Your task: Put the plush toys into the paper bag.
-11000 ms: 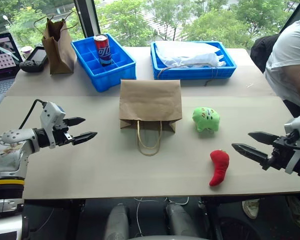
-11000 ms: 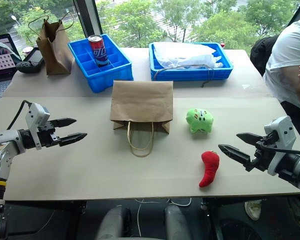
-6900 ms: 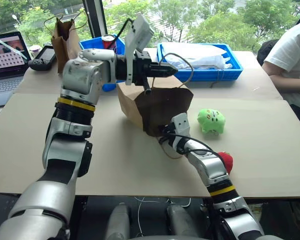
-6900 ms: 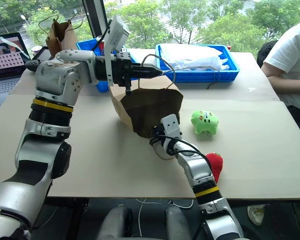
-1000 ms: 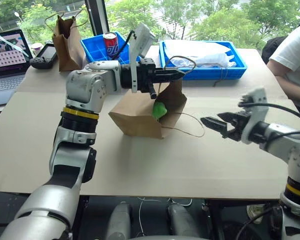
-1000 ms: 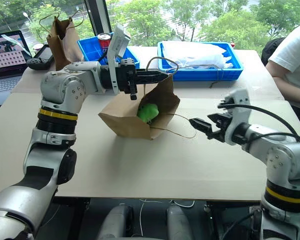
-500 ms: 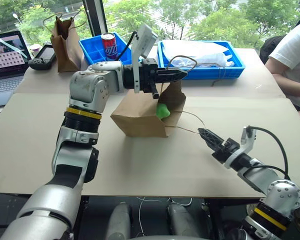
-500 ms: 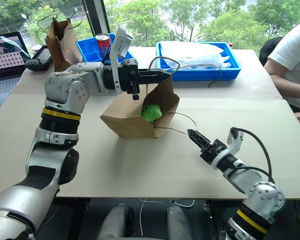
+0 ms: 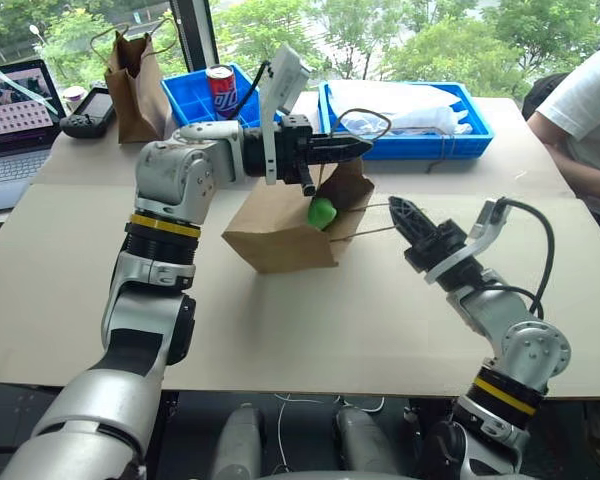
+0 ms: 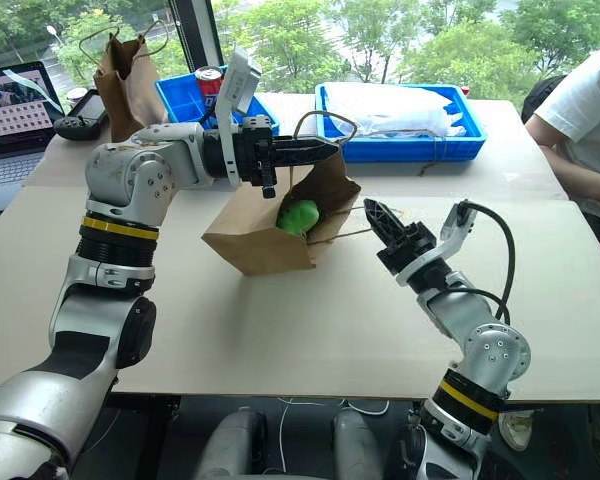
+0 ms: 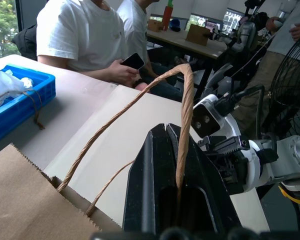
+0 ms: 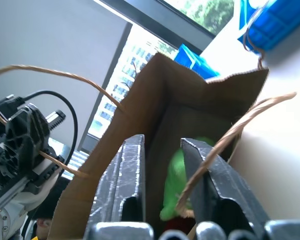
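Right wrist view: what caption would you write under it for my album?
Two black fingers point into the open paper bag, where a green plush toy sits inside.

Your tabletop (image 9: 280,330) carries the paper bag (image 9: 280,225); behind it sit two blue bins (image 9: 408,125), a darker bag (image 9: 132,75) and a laptop (image 9: 15,105).

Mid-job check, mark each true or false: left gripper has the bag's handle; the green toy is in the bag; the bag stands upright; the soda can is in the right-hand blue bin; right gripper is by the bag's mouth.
1. The left gripper is shut on a twine handle of the paper bag: true.
2. The green plush toy is inside the bag: true.
3. The bag stands upright: false, it lies tipped, mouth toward the right gripper.
4. The soda can is in the right-hand blue bin: false, it is in the left blue bin.
5. The right gripper is by the bag's mouth: true.
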You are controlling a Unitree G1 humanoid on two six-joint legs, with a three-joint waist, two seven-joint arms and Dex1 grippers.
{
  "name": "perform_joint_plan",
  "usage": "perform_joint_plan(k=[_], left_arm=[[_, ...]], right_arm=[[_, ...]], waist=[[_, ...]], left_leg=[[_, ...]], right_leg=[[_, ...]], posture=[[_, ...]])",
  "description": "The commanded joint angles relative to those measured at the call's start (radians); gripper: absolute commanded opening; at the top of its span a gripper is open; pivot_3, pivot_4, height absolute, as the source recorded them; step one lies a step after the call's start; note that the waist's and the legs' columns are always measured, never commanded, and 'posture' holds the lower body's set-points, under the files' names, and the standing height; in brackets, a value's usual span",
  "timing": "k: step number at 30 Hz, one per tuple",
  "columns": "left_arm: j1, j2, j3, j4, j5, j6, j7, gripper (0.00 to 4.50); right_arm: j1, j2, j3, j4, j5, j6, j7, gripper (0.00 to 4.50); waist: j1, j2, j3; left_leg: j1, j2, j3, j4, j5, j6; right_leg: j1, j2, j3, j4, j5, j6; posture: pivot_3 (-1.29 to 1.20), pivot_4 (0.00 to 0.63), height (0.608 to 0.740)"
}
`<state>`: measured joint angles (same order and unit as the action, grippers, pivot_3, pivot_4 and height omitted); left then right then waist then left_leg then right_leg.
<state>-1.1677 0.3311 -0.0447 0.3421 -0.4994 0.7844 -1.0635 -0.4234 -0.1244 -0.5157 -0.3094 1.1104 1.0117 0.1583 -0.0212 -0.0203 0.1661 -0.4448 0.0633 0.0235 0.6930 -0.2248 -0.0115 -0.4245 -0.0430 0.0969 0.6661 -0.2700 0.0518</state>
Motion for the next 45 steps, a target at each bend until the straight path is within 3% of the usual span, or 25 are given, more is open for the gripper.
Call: perform_joint_plan(k=[1, 12, 19, 26, 27, 29, 35, 39, 41, 45], left_arm=[[-0.040, 0.008, 0.010, 0.008, 0.018, -0.065, -0.004, 0.00], [-0.083, 0.059, 0.043, 0.118, 0.073, -0.222, -0.006, 0.00], [-0.014, 0.056, 0.014, 0.069, 0.084, -0.214, -0.009, 0.00], [0.076, 0.131, -0.046, -0.070, 0.039, -0.063, -0.124, 0.00], [0.074, 0.134, -0.033, -0.073, 0.025, -0.043, -0.125, 0.56], [0.062, 0.145, -0.006, -0.069, 0.005, -0.006, -0.121, 0.98], [0.029, 0.223, 0.047, -0.050, -0.016, 0.028, -0.135, 3.28], [-0.009, 0.301, 0.122, -0.016, -0.046, 0.054, -0.130, 4.50], [-0.034, 0.336, 0.153, -0.003, -0.059, 0.071, -0.123, 4.50], [-0.008, 0.435, 0.152, -0.013, -0.039, 0.066, -0.162, 4.50]], right_arm=[[-0.088, -0.017, 0.060, -0.080, 0.017, -0.100, 0.050, 0.01], [-0.312, -0.074, 0.217, -0.151, 0.040, -0.137, -0.046, 0.01], [-0.270, -0.135, 0.275, -0.161, 0.083, -0.074, -0.135, 0.01], [-0.208, -0.151, 0.306, -0.156, 0.133, -0.053, -0.178, 0.01], [-0.205, -0.152, 0.304, -0.155, 0.150, -0.054, -0.175, 0.00], [-0.201, -0.165, 0.306, -0.156, 0.165, -0.054, -0.168, 0.63], [-0.212, -0.218, 0.299, -0.158, 0.219, -0.053, -0.159, 2.65], [-0.212, -0.317, 0.298, -0.181, 0.300, -0.013, -0.096, 3.99], [-0.214, -0.392, 0.301, -0.193, 0.359, 0.018, -0.053, 4.43], [-0.201, -0.555, 0.308, -0.188, 0.367, 0.077, 0.023, 4.43]], waist=[[-0.001, 0.000, 0.000], [-0.007, 0.001, 0.000], [0.003, 0.000, 0.000], [0.002, 0.001, 0.000], [0.002, 0.001, 0.000], [0.001, 0.000, 0.000], [0.000, 0.000, 0.000], [0.000, 0.000, 0.000], [0.000, 0.000, 0.000], [0.001, 0.000, 0.000]], left_leg=[[0.000, 0.000, 0.000, 0.000, 0.000, 0.000], [0.000, 0.000, 0.000, 0.000, 0.000, -0.001], [-0.001, 0.000, 0.000, 0.000, 0.000, 0.000], [-0.001, 0.000, 0.000, 0.000, 0.000, 0.000], [-0.001, 0.000, 0.000, 0.000, 0.000, 0.000], [-0.001, 0.000, 0.000, 0.000, 0.000, 0.000], [-0.001, 0.001, 0.000, 0.000, 0.000, 0.000], [-0.001, 0.001, 0.000, 0.000, 0.000, 0.000], [-0.001, 0.001, 0.000, 0.000, 0.000, 0.000], [-0.001, 0.001, 0.000, 0.000, 0.000, 0.000]], right_leg=[[0.000, 0.000, 0.000, 0.000, 0.000, 0.000], [-0.001, 0.000, 0.000, 0.002, 0.000, 0.000], [-0.001, 0.000, 0.000, 0.001, 0.000, 0.000], [-0.002, 0.000, 0.000, 0.001, 0.000, 0.000], [-0.002, 0.000, 0.000, 0.001, 0.000, 0.000], [-0.001, 0.000, 0.000, 0.001, 0.000, 0.000], [-0.002, 0.000, 0.000, 0.001, 0.000, 0.000], [-0.002, 0.000, -0.001, 0.001, 0.000, 0.000], [-0.002, 0.000, -0.001, 0.000, 0.000, 0.000], [-0.001, 0.000, -0.001, -0.001, 0.000, 0.000]], posture=[[0.00, 0.150, 0.702], [0.00, 0.150, 0.702], [0.00, 0.150, 0.702], [0.00, 0.150, 0.702], [0.00, 0.150, 0.702], [0.00, 0.150, 0.702], [0.00, 0.150, 0.702], [0.00, 0.150, 0.702], [0.00, 0.150, 0.702], [0.00, 0.150, 0.702]])
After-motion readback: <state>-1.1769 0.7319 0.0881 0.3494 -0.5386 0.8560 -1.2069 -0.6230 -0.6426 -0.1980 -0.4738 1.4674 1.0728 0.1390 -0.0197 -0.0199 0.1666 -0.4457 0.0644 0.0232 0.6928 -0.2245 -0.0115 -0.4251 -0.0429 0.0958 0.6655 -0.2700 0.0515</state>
